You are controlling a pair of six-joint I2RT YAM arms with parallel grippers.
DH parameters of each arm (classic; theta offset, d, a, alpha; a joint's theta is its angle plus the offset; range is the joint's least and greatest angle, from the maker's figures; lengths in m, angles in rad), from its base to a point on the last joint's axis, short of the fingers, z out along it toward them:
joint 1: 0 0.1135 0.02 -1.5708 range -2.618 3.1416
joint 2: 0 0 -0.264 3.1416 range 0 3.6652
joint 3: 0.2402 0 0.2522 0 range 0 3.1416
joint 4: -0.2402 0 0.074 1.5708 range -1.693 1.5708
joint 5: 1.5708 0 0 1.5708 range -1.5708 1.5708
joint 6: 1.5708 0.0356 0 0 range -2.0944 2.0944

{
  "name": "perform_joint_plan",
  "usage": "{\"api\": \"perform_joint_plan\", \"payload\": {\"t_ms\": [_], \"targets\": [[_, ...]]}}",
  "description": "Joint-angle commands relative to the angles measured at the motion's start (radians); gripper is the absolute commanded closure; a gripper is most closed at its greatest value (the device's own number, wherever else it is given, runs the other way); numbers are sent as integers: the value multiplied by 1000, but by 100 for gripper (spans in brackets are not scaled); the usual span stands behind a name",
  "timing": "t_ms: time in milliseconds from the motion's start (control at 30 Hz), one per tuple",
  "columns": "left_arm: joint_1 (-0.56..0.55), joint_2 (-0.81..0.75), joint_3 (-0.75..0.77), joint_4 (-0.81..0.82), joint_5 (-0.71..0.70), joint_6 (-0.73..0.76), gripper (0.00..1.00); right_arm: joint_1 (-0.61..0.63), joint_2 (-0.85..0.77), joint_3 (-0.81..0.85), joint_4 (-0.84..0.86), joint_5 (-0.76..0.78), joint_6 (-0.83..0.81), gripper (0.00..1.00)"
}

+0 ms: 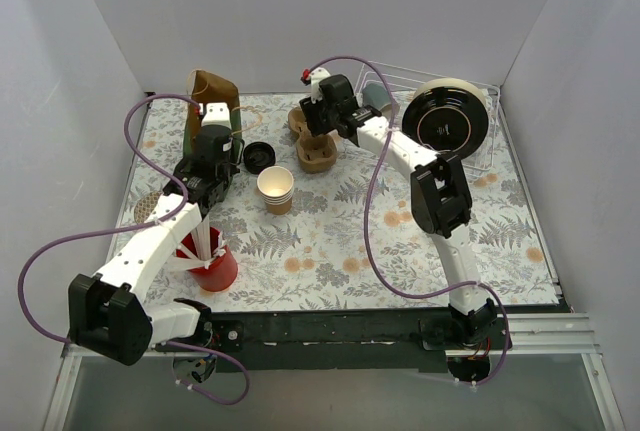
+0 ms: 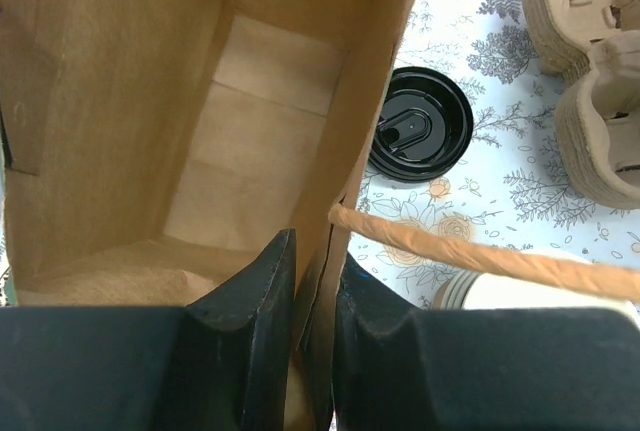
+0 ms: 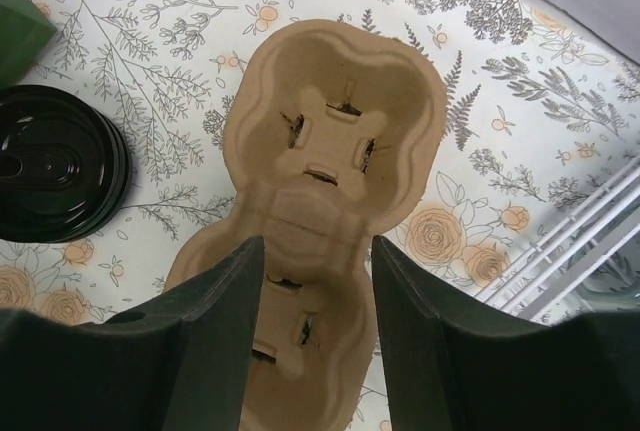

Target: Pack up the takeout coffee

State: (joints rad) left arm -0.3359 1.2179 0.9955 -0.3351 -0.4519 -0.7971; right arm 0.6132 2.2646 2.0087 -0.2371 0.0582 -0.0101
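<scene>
Just beside bag [image 2: 120, 101] edge, black lid [image 2: 425, 126]

We see a small stack of tan kraft paper cups [image 1: 276, 189], white inside, standing upright and uncovered near the middle of the floral table [image 1: 420, 241]. A round black plastic lid [image 1: 258, 157] lies flat, top side up, just behind it and slightly left, apart from the cups.

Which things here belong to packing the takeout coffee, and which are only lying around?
Job: paper cups; black lid; paper bag, pinched by left gripper; cup carrier, below open right gripper.
Lying around: red cup of sticks; grey-blue mug; black plate.
</scene>
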Motion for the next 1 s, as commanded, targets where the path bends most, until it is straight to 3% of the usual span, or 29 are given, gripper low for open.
{"api": "perform_joint_plan", "payload": {"t_ms": [0, 967], "targets": [[5, 15, -12, -42, 9, -1, 83, 17, 15, 28, 24, 28, 41, 44], [5, 9, -14, -42, 9, -1, 83, 37, 102, 48, 62, 104, 75, 40]]}}
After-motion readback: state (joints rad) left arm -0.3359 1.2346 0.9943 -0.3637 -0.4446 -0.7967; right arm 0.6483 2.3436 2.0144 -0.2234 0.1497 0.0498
